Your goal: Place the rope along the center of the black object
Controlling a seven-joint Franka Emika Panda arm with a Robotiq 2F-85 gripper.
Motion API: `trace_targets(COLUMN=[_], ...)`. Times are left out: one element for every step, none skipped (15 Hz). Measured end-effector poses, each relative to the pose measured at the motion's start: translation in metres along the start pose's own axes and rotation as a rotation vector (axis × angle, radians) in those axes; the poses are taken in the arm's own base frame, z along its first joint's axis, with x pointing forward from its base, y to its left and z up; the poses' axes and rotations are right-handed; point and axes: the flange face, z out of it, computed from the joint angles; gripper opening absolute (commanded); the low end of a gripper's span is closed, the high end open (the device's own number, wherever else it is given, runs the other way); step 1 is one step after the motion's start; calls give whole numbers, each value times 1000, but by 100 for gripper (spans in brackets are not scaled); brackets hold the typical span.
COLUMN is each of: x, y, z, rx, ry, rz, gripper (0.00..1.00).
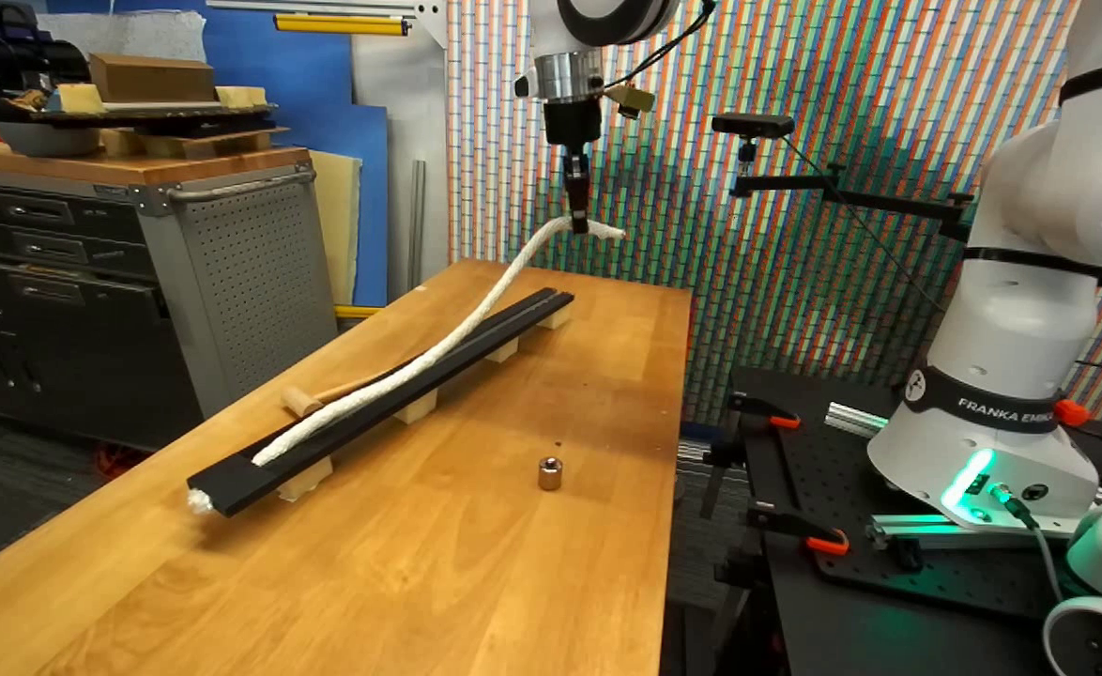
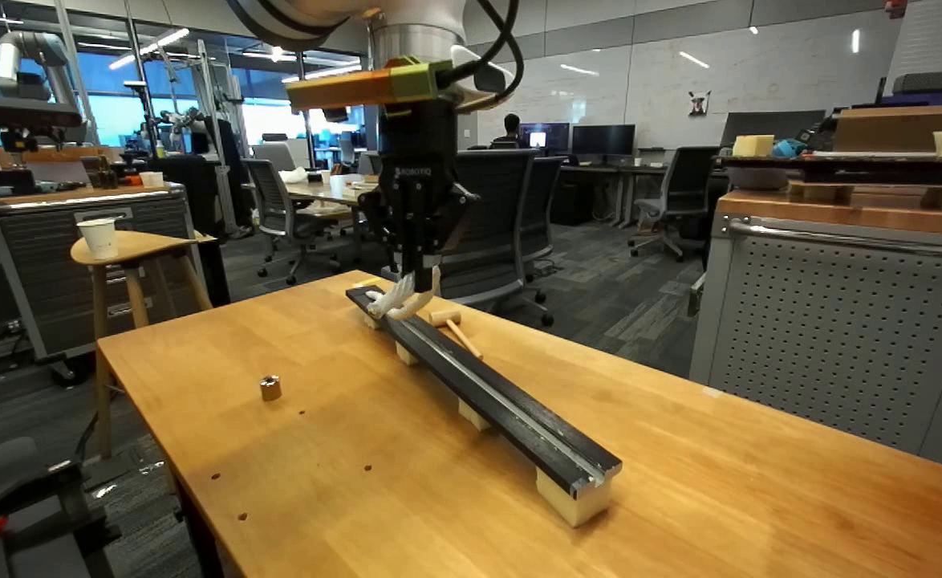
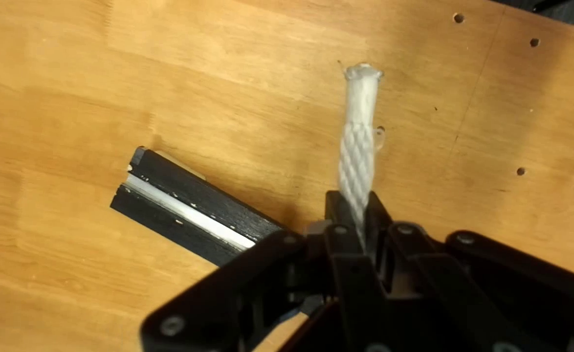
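Pinching the white rope [image 1: 438, 350] near one end, the fingers [image 3: 336, 208] stand narrow above the table [image 1: 476, 563]. From that grip the rope slopes down to the black bar [image 2: 507, 397], its other end lying on top. "ROBOTIQ" reads on the gripper [image 2: 421, 277]; "FRANKA EMIKA" curves round the robot base [image 1: 1011, 455], its tail turning from view.

The wooden table [image 1: 476, 545] bears 4 blocks [image 2: 575, 496], 1 mallet [image 2: 445, 319] and 1 cylinder [image 1: 550, 475].
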Motion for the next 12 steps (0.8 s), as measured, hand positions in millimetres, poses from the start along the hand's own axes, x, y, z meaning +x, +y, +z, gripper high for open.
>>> trace_targets(x=[2,3,5,7,9,10,10,10,10,10,11,11], y=[1,1,2,3,3,4,4,4,4,4,4,4], z=[1,1,0,-2,-3,-4,-4,-4,-4,-4,-4,-4], rx=[10,22,34,43,47,48,48,49,49,50,50,50], ry=[-16,-34,-48,-55,-57,-59,-59,-60,-60,-61,-61,-61], rz=[-21,-33,-38,-40,-42,-43,-44,-45,-45,-45,-45,-45], gripper=[3,11,11,11,11,11,11,11,11,11,11,11])
